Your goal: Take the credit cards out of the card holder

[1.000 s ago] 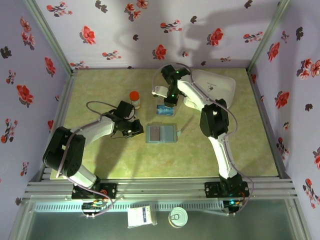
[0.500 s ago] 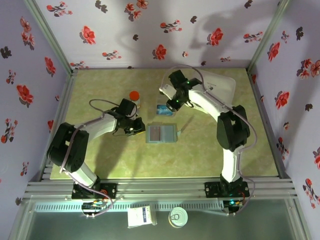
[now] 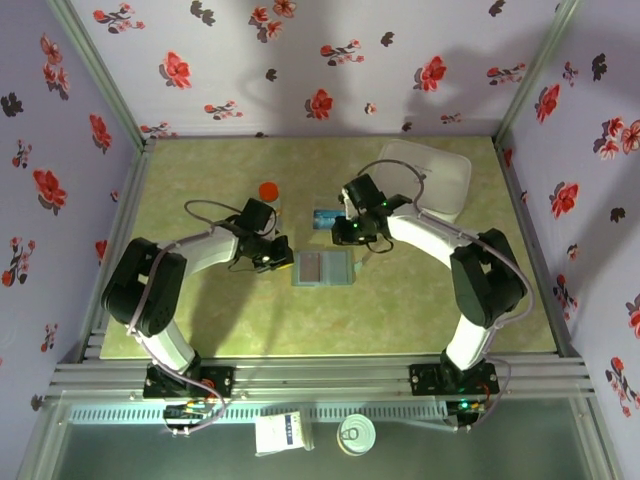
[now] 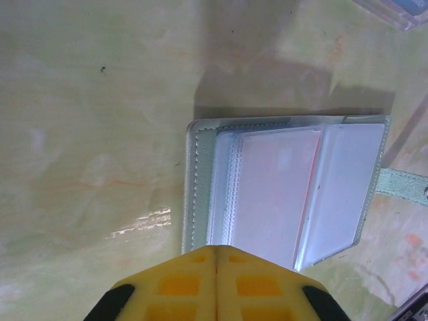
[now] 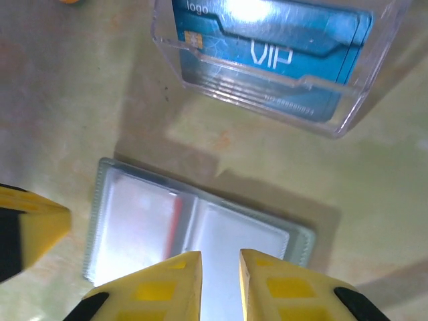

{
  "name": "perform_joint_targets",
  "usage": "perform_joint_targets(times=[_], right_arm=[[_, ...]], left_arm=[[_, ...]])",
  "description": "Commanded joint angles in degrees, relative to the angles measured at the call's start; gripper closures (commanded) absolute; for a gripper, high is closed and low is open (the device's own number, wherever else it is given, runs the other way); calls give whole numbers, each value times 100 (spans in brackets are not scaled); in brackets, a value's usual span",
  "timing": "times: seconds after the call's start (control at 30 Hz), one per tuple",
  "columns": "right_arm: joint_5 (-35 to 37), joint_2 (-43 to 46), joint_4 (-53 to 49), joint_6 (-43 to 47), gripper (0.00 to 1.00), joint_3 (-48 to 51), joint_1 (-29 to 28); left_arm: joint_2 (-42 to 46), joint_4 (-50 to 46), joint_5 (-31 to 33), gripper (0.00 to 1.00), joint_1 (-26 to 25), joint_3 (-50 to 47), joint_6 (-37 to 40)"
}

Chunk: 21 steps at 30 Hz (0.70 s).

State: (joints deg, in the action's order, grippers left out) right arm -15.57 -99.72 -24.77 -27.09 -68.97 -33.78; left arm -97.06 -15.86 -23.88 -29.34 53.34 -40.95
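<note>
Green marbled counter [image 3: 200, 320] is carrying the open grey-blue two-panel card holder [image 3: 322, 268] at centre, the left hand [image 4: 215, 257] now closing together at its 9 o'clock edge while the right hand [image 5: 221, 257], narrowly apart and empty, is swinging back from the clear plastic stand [image 5: 267, 67] at 12 o'clock toward the red plastic credit card [image 4: 277, 194] still sleeved inside.

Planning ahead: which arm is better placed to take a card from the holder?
Right, probably: the right gripper hangs over the holder, jaws slightly apart; the left gripper is shut at its edge.
</note>
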Motion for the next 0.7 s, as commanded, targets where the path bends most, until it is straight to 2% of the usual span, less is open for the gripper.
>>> perform_joint_targets(times=[0.0,0.37,0.67], right_arm=[[-535,162,694,-1225,78,329,-88],[-907,-115,1366,-1779,73,709,-357],[-1249,-449,1544,-1845,72,684,-423]], left_arm=[[-186,2,-139,95,-28,150,116],[-410,-60,-143,98,-69,172,111],[-402,-80,-77,99,-72,126,96]])
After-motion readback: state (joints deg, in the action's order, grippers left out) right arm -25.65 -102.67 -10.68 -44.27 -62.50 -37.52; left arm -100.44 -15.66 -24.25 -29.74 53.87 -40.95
